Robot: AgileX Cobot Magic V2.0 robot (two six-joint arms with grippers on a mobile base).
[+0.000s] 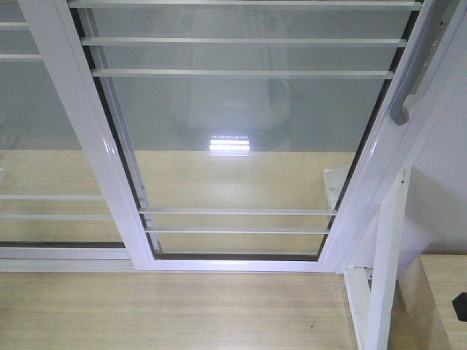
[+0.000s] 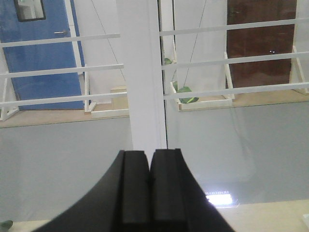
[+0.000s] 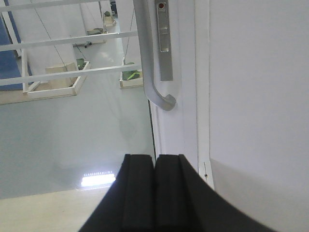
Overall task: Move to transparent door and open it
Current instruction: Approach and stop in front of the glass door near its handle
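The transparent door (image 1: 241,131) fills the front view, clear glass in a white frame with thin white bars across it. Its curved grey pull handle (image 1: 408,87) hangs on the right stile. In the right wrist view the handle (image 3: 149,63) and the lock plate (image 3: 164,41) stand above and just ahead of my right gripper (image 3: 154,159), which is shut with nothing in it. My left gripper (image 2: 148,154) is shut too and faces the white stile (image 2: 142,72) between two glass panels. Neither gripper touches the door.
A second white-framed glass panel (image 1: 44,168) without a handle stands to the left. A white wall (image 3: 260,87) borders the door on the right. A white post (image 1: 383,270) and a wooden ledge (image 1: 438,299) stand low at the right. Pale wooden floor (image 1: 168,313) lies in front.
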